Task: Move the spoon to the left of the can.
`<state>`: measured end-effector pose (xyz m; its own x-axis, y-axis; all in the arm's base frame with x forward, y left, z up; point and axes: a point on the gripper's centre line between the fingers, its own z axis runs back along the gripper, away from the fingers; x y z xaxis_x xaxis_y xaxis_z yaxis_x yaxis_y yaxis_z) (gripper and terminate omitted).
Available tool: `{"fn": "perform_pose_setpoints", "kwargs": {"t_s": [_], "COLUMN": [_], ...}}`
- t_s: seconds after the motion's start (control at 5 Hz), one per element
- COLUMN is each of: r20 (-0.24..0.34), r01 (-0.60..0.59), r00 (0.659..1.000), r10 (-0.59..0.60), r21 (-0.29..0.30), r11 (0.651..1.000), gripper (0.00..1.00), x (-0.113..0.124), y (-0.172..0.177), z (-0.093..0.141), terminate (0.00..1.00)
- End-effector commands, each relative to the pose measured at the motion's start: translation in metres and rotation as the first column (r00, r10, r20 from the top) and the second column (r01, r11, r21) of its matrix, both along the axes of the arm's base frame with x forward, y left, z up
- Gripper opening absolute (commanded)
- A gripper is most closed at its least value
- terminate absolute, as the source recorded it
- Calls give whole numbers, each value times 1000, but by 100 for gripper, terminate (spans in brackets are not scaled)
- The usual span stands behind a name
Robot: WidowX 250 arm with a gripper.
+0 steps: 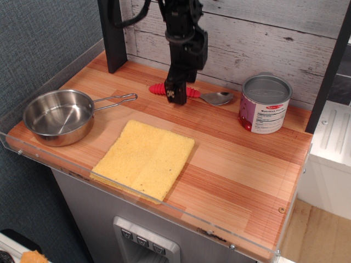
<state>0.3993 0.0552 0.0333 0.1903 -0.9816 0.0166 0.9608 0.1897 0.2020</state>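
Note:
The spoon lies on the wooden counter near the back wall. Its ribbed red handle (158,89) points left and its shiny bowl (218,98) points right toward the can. The can (265,104) stands upright at the back right, with a silver top and a red-and-white label. The spoon is to the left of the can, with a small gap between the bowl and the can. My gripper (174,97) hangs straight down over the middle of the handle and hides that part. Its fingers look slightly apart, and the spoon rests on the counter.
A steel pan (57,116) with a wire handle sits at the left. A yellow sponge cloth (145,158) lies at the front centre. A clear plastic rim (137,198) edges the counter's front and right. A black post (112,33) stands at the back left.

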Motion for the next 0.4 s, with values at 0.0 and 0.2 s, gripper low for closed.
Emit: {"fn": "perform_pose_setpoints", "kwargs": {"t_s": [0.0, 0.2], "r20": [67, 44], "r01": [-208, -353], "r00": [975, 933], "r10": [211, 356], "r21": [-52, -64], "r11": [977, 933], "gripper": [100, 100], "x": [1, -13], "y": [21, 25], "z": [68, 79], "terminate": [0, 0]}}
